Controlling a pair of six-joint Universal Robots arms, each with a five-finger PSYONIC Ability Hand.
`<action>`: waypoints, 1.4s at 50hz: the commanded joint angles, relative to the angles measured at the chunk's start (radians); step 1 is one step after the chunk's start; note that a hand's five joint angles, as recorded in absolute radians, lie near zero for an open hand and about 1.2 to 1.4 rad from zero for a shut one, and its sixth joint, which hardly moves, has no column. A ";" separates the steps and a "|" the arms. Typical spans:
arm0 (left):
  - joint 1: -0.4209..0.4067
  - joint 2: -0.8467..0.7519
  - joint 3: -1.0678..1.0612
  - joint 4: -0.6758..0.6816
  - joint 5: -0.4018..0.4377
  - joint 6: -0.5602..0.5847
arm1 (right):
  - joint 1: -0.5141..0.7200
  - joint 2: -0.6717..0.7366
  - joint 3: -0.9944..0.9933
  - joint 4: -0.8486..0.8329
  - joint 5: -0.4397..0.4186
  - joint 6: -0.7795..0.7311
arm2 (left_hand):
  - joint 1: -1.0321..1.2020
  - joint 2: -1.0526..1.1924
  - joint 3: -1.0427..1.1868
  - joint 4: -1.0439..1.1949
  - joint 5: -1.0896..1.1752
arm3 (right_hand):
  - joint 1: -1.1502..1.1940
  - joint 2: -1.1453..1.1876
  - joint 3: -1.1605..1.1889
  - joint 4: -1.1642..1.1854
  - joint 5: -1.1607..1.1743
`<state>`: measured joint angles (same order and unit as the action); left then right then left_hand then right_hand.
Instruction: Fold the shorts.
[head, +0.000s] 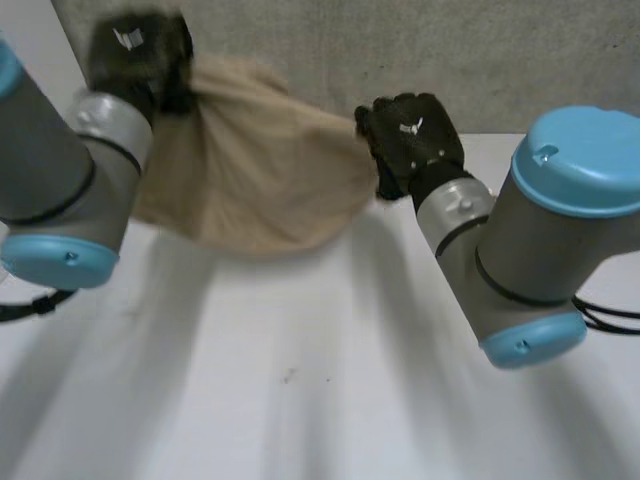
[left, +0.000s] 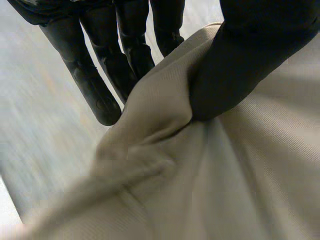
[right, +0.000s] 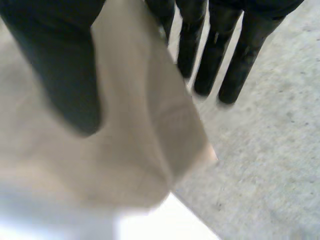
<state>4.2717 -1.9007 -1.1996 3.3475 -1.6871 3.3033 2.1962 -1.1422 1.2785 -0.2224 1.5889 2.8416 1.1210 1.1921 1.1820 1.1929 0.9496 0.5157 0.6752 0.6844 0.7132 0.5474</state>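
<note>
Beige fabric shorts (head: 250, 170) hang over the white counter (head: 300, 400) near its far edge, long axis running left-right. Left robot hand (head: 140, 55) pinches one upper end, right robot hand (head: 410, 135) is half open at the other; cloth sags between them.

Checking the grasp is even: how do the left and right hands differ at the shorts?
The left hand pinches bunched, creased cloth of the shorts; the right hand is half open at a flat stretch near a corner. In the head view the left hand sits farther up than the right hand. Only the left hand pins cloth under the thumb.
</note>
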 joint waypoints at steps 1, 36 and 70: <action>-0.023 0.100 -0.044 0.104 -0.006 0.041 | 0.007 -0.040 0.110 0.215 0.002 0.004 | 0.275 0.204 0.214 0.203 0.272 | -0.341 -0.501 -0.510 -0.539 -0.547; -0.288 -0.093 -0.158 0.395 0.130 0.228 | -0.375 -0.140 0.301 0.227 -0.107 0.088 | 0.275 0.204 0.214 0.203 0.272 | -0.341 -0.501 -0.510 -0.539 -0.547; -0.116 0.138 -0.515 0.268 0.149 0.263 | -0.343 -0.183 0.257 0.232 -0.246 0.041 | -0.769 -0.841 -0.831 -0.841 -0.773 | -0.341 -0.501 -0.510 -0.539 -0.547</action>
<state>4.0908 -1.7592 -1.6901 3.6716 -1.4747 3.6338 1.8055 -1.2967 1.5629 0.0032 1.4200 2.9139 0.3812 0.3484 0.3547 0.3459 0.1589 0.1538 0.2135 0.2118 0.2295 0.0701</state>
